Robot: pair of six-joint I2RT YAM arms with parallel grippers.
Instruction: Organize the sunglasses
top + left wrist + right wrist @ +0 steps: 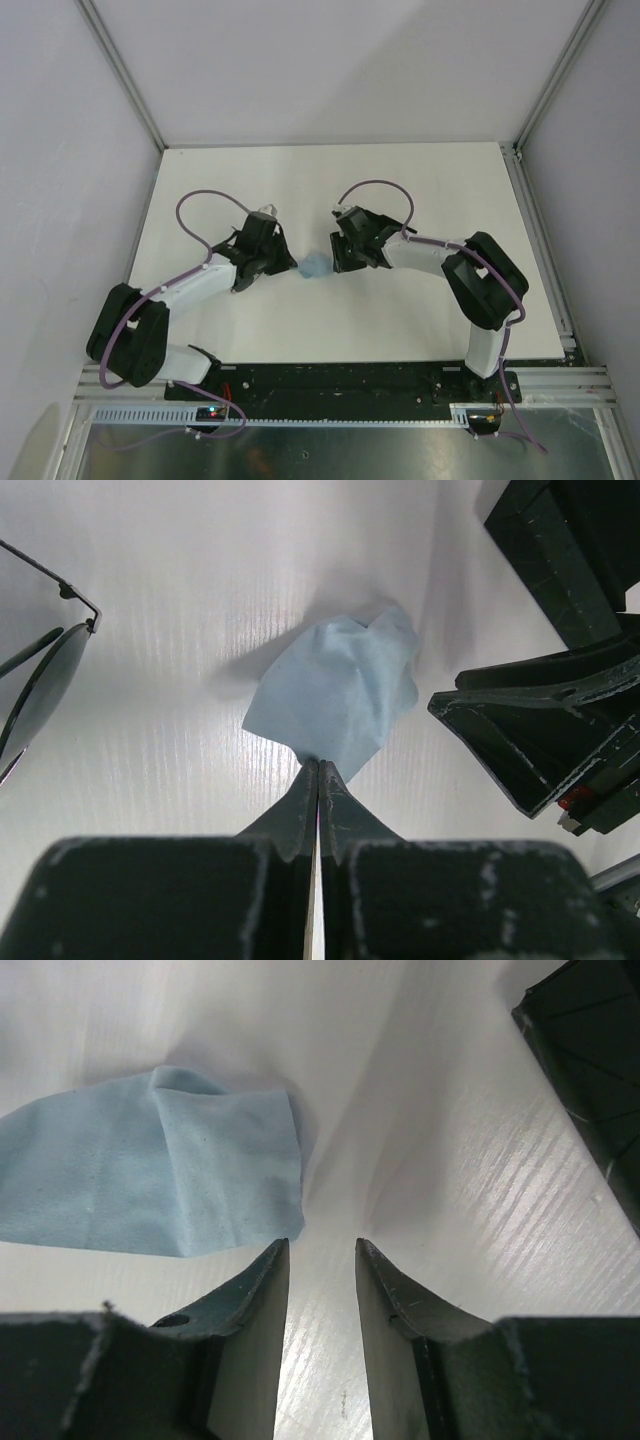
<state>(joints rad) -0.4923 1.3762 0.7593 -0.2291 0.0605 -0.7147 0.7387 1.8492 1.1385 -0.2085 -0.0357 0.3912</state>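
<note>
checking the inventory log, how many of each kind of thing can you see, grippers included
sunglasses: 1
light blue cloth: 1
grippers: 2, left gripper and right gripper
total: 4, leaving out a dark boxy edge I cannot identify

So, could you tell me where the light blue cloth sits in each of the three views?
Top external: blue cloth at the centre of the table, between left gripper and right gripper.
Left wrist: mid-frame, near corner pinched by the shut left gripper.
Right wrist: left half, beside the open right gripper.
Shared landmark: the right gripper, right of the cloth.
</note>
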